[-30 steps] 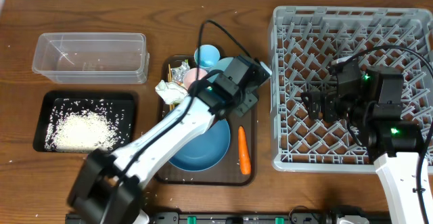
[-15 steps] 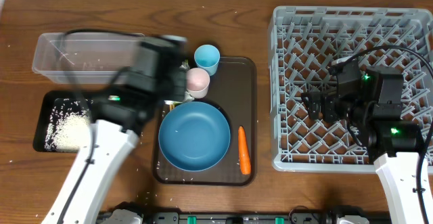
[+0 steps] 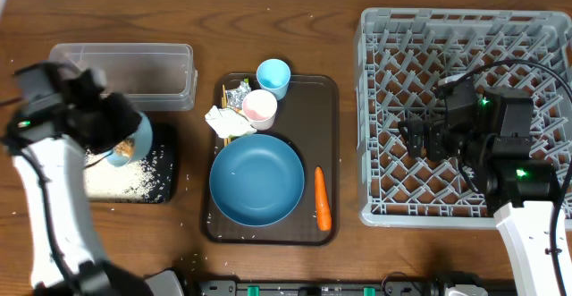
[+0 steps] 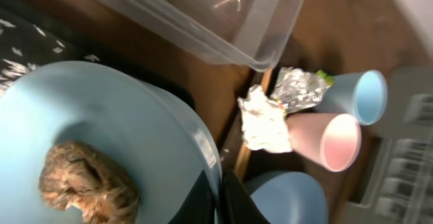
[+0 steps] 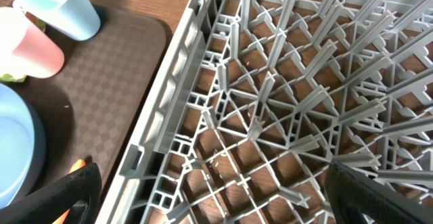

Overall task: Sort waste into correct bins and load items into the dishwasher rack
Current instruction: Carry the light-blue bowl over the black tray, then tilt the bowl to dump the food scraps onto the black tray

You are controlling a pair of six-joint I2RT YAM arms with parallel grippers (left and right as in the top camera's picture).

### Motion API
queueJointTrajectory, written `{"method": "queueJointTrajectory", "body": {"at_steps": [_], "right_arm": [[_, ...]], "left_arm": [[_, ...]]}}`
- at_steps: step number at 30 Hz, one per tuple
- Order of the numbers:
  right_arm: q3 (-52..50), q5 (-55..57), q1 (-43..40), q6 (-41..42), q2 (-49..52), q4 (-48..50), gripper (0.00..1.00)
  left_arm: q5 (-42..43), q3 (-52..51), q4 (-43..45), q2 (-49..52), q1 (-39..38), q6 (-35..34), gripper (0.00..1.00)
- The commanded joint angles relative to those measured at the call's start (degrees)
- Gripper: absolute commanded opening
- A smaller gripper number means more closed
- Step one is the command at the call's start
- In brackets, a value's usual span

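Overhead, left claw (image 4: 218,200) clamps the small bowl (image 4: 135,136) by its rim, brown lump (image 4: 86,183) inside, above the rice-strewn black tray (image 3: 172,166). Clear tub (image 3: 125,72) sits just behind. Right claw (image 3: 422,137) hangs spread wide over the rack (image 3: 402,214).

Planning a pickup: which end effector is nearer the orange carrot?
Right. The right end effector is open over the dishwasher rack, right of the carrot; the left end effector holds the light blue bowl over the black tray, far left.

The clear plastic tub (image 3: 121,72) is gleaming glossily; the grey plastic rack (image 3: 447,217) is looking matt, the wooden table (image 3: 286,14) smooth.
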Motion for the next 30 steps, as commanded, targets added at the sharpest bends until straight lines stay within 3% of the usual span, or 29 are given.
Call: {"method": "queueJointTrajectory", "body": {"at_steps": [1,6,11,18,30], "right_arm": [[1.1,0.2,0.7,0.6,0.1,0.3,0.99],[1.1,0.2,0.7,0.6,0.1,0.4,0.99],[1.1,0.2,0.7,0.6,0.1,0.5,0.99],[1.1,0.2,0.7,0.6,0.1,0.6,0.99],[1.1,0.2,0.7,0.6,0.1,0.3,0.99]], "left_arm": [[21.8,-1.1,0.4,4.3,8.0,7.9,0.06],[43.0,-1.4,0.8,12.7,17.9,16.9,0.06],[58.0,-1.4,0.7,21.3,23.4,21.3,0.06],[57.9,-1.4,-3.4,28.0,25.7,20.2,0.06],[57.9,-1.4,-3.6,28.3,26.9,18.8,0.06]]}}
